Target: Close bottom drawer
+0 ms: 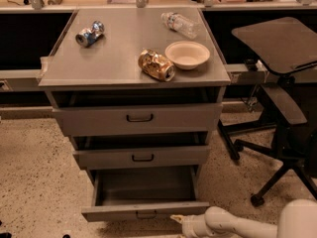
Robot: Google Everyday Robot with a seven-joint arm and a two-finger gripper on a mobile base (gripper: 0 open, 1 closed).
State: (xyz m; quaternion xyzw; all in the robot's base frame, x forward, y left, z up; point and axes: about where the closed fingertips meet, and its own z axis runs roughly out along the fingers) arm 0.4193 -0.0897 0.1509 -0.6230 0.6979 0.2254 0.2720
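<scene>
At the bottom edge of the view, the gripper on its white arm sat low at the right end of the bottom drawer's front panel, just right of its dark handle. The jaws were apart. The drawer stood pulled out, with its tray exposed. Above it were the middle drawer and top drawer. On the counter lay a crushed can beside a bowl.

Cabinet bears can, gold can, bottle, bowl; end effector below.
</scene>
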